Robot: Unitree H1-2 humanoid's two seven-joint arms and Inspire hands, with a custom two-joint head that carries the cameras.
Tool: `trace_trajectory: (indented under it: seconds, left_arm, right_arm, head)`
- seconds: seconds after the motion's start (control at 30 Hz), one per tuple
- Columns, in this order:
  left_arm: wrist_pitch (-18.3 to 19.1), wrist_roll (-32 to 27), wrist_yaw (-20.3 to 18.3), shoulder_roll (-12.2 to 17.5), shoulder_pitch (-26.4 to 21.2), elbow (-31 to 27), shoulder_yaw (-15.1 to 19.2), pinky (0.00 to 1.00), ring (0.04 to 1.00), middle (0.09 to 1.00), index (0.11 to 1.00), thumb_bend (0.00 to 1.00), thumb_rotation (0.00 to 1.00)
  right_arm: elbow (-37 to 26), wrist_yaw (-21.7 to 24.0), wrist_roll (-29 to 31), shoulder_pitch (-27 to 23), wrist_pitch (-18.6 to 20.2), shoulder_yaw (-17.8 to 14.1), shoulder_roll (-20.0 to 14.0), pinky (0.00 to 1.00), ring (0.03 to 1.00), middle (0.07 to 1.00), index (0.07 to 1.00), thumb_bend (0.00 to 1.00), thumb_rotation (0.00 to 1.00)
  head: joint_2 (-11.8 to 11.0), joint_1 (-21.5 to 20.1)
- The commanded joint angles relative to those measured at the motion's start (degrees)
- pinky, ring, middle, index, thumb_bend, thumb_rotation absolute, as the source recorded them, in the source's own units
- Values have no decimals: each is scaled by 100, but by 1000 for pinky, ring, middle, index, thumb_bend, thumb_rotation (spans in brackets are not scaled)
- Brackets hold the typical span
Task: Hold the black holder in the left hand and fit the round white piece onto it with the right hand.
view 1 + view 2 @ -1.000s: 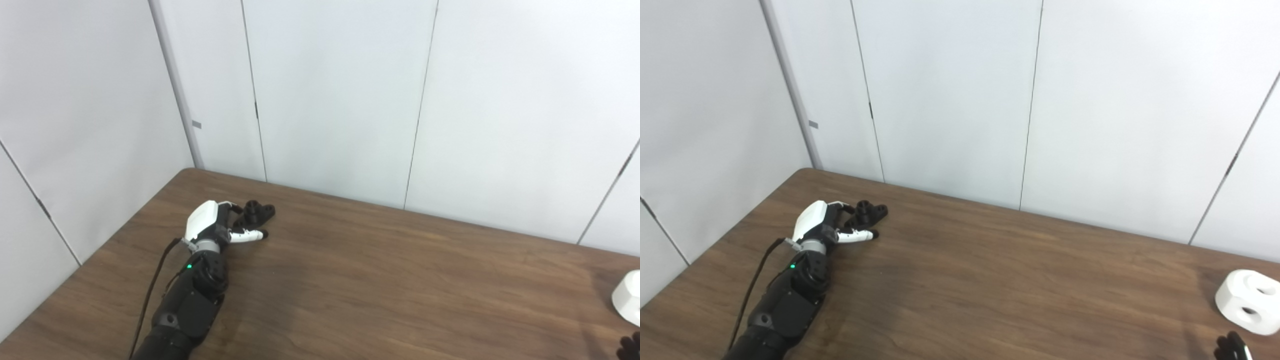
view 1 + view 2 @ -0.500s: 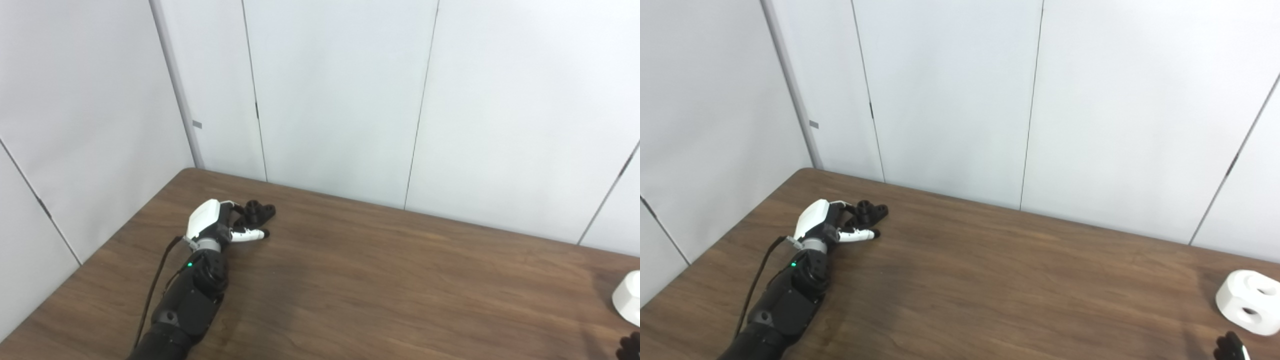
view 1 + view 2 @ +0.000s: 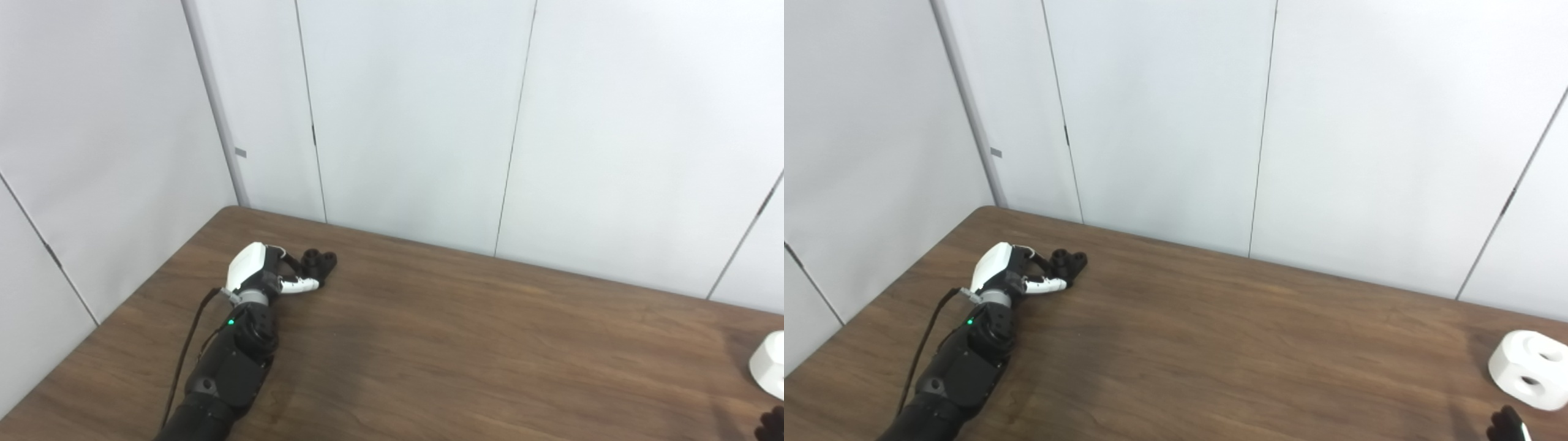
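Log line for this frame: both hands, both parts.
left hand: closing on black holder, on table | right hand: at frame edge | white piece: untouched

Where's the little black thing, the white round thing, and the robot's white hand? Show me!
black holder [image 3: 1070, 261], right eye view, on its dark top.
round white piece [image 3: 1527, 369], right eye view, on its front face between the holes.
left hand [image 3: 248, 269], left eye view, on the white back shell.

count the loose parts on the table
2. The black holder sits far left on the table, between the left hand's fingers. The white piece sits at the right edge, just beyond the right hand. More may lie out of view.
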Motion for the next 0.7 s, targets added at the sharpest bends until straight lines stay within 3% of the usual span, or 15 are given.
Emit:
trace_trajectory:
  seconds: [0.0,0.13,0.4,0.67]
  left_arm:
    - [-59,11,84,119,-195,-14,3,947,921,814,484,522,51]
    - [-75,6,107,129,-191,12,-41,870,877,778,483,520,45]
    - [-75,32,111,148,-177,39,-163,908,880,789,485,520,47]
    - [-2,65,-49,160,0,-414,-286,873,876,789,486,518,49]
  right_arm:
    - [147,27,106,161,9,45,96,1000,1000,1000,1000,678,1000]
    - [154,25,100,162,-19,40,90,1000,1000,997,1000,681,1000]
    - [120,13,100,186,3,28,92,1000,1000,991,1000,690,1000]
    - [82,18,108,195,61,30,91,1000,999,985,996,702,1000]
  head:
    - [8,4]
    - [17,-1]
    - [53,-22]
    - [70,-54]
